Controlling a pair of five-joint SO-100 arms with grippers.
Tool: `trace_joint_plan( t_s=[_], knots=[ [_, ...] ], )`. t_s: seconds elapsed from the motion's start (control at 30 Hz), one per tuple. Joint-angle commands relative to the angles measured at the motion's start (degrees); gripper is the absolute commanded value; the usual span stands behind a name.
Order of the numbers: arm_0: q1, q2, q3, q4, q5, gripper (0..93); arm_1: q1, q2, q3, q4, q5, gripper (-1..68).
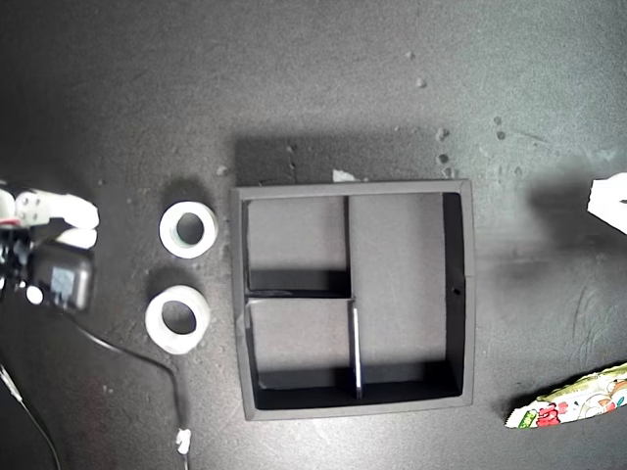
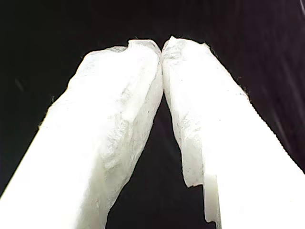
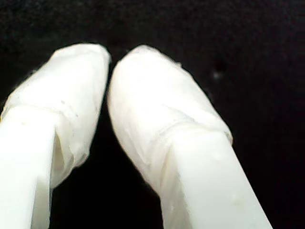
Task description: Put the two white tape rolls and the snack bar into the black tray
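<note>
The black tray [image 1: 238, 304] lies mid-table with all three compartments bare. Two white tape rolls lie flat just off its side toward the exterior view's left, one [image 1: 168, 231] farther back with a faintly greenish inner rim, the other [image 1: 154, 319] nearer. The snack bar [image 1: 573, 399] pokes in at the exterior view's lower right edge, partly cut off. My first gripper [image 2: 162, 47] is shut, its white taped tips touching over the dark surface. My second gripper [image 3: 108, 62] is also shut on nothing. The wrist views do not show which arm is which.
An arm [image 1: 54, 264] with white fingers rests at the exterior view's left edge, beside the rolls. Its black cable [image 1: 147, 362] trails toward the front edge. A white gripper tip [image 1: 609, 201] shows at the exterior view's right edge. Small crumbs dot the dark tabletop behind the tray.
</note>
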State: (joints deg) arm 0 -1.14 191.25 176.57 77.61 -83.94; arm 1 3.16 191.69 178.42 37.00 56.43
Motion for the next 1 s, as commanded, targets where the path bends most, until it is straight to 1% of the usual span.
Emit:
trace_joint_plan(
  t_s=[0.0,0.03,0.1,0.13,0.17,0.2,0.23,0.3,0.4,0.47,0.53,0.63,0.77,0.83,0.97],
  knots=[
    [-1.41,2.81,3.25,-0.62,-0.35,0.0,-4.48,0.35,0.62,-10.28,-16.79,-0.3],
    [-0.97,2.81,3.25,0.09,-5.54,0.0,-4.75,0.35,0.62,-10.02,-19.25,-0.3],
    [1.58,2.81,3.25,-0.09,-9.58,0.0,-5.8,0.35,0.62,-8.88,-23.99,-0.3],
    [3.34,2.81,3.16,-2.81,-7.12,2.3,-6.5,0.35,0.62,-8.61,-25.93,-0.3],
    [5.45,2.72,3.08,-7.82,0.18,2.4,-7.12,0.35,0.62,-8.61,-26.98,-0.3],
    [7.73,2.72,3.25,-12.66,4.83,4.3,-7.47,0.35,0.62,-8.61,-27.25,-0.3],
    [8.26,2.72,3.25,-16.7,9.58,6.5,-7.82,0.35,0.62,-8.79,-26.98,-0.3],
    [8.17,2.72,2.2,-23.64,18.37,9.1,-8.88,0.35,0.62,-9.93,-26.46,-0.3],
    [6.33,2.72,-4.75,-26.1,26.37,15.9,-9.05,0.35,0.62,-12.66,-23.29,-0.4],
    [5.62,2.64,-10.28,-25.75,29.62,18.8,-8.26,0.35,0.62,-13.18,-19.51,-0.4],
    [6.68,-2.72,-17.05,-23.38,30.94,20.3,-8.09,0.35,0.62,-13.54,-15.38,-0.4],
    [10.63,-22.41,-27.42,-22.59,31.46,22.0,-10.28,0.35,0.62,-11.78,-9.76,-0.4],
    [14.5,-46.76,-37.53,-24.61,33.31,22.3,-7.29,0.35,0.62,-7.38,-3.96,-0.4],
    [15.12,-54.76,-40.69,-25.66,34.54,22.2,-7.03,0.35,0.62,-5.71,-2.55,-0.4],
    [14.06,-64.86,-43.24,-28.48,35.51,22.0,-8.79,0.35,0.62,-4.57,-1.14,-0.3]
  ],
)
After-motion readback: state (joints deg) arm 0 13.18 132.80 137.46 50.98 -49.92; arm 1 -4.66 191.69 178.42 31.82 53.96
